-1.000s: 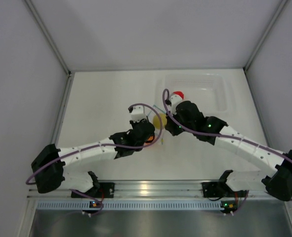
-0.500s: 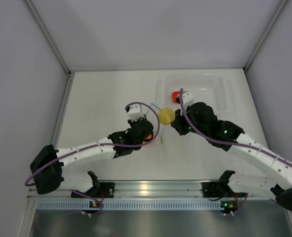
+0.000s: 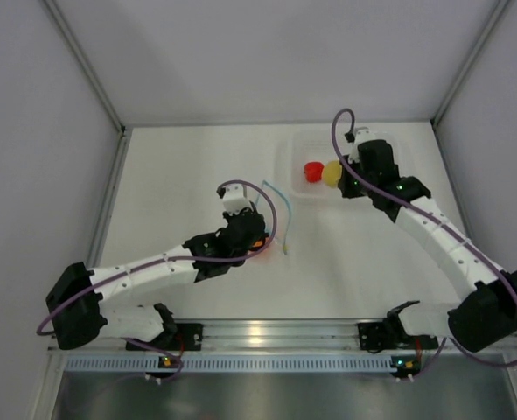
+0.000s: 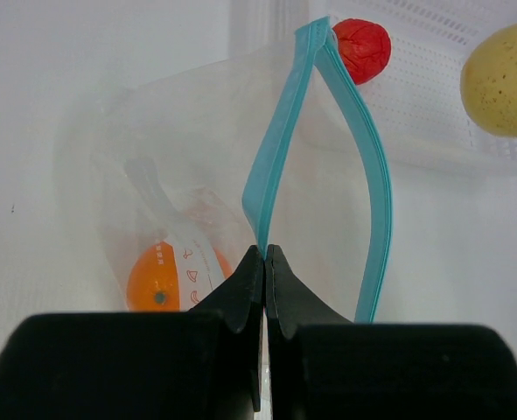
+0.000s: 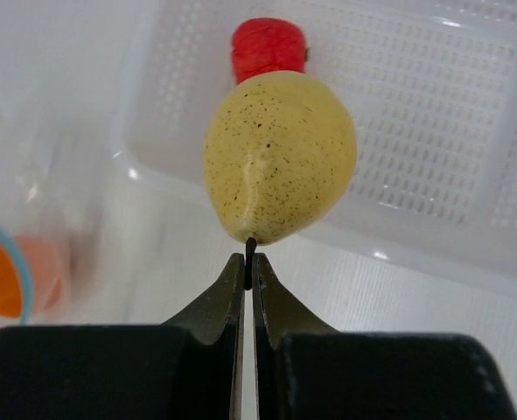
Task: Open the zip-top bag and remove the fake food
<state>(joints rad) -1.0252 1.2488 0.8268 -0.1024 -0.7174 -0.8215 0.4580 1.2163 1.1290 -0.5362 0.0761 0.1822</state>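
Zip-top bag (image 4: 179,175): mid-table, mouth gaping right toward the clear tray (image 5: 433,114); blue zip strip (image 4: 280,149) runs near to far; left gripper (image 4: 264,254) pressed together on 1 lip of it.
Orange fruit (image 4: 153,280): inside the bag, behind a white printed panel whose marks are unreadable.
Yellow pear (image 5: 280,157): stem toward the right gripper (image 5: 247,258), long axis in line with the fingers, pinched by the stem over the tray's left part.
Red fruit (image 5: 268,48): in the tray, just left of the pear.

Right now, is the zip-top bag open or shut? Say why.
Open. On the zip-top bag, the blue zip strip splits into two sides bowed apart; the left gripper pinches one.
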